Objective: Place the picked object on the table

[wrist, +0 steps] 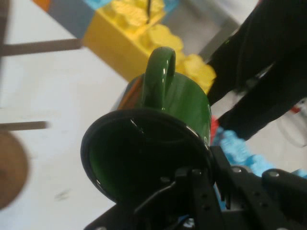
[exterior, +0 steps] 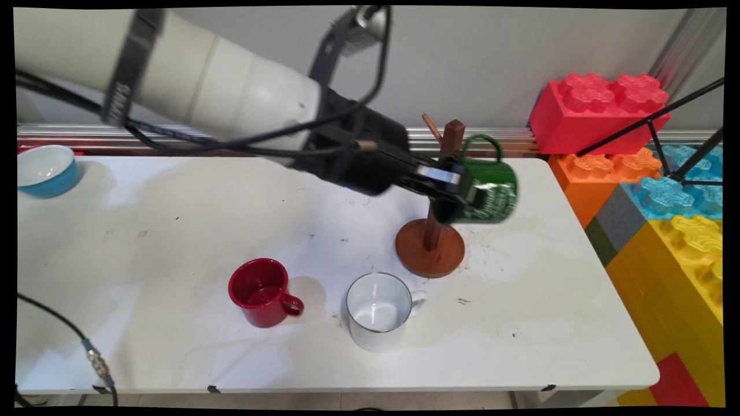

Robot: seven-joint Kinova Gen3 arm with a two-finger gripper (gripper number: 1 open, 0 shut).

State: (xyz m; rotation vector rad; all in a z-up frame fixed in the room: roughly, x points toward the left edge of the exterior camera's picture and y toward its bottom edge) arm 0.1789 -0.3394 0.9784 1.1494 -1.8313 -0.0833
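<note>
White table (exterior: 173,231) carries most of the set; big toy bricks stack off its right end, one red (exterior: 595,110), one orange (exterior: 601,173), blue ones (exterior: 682,190), yellow ones (exterior: 688,260).

Wooden mug tree (exterior: 430,245), one, stands right of centre: round base, upright post, a peg slanting off the top.

Mugs, three. Green mug (exterior: 491,188) is off the table, clamped at its rim by the gripper (exterior: 459,190), lying on its side with its long axis roughly level, mouth toward the gripper, handle up. It hangs just right of the post, handle loop near the post's top. Whether it touches the wood I cannot tell.

White mug (exterior: 378,312) and red mug (exterior: 260,292) stand upright at the near side, apart from each other.

Blue bowl (exterior: 45,170), one, far left corner.
</note>
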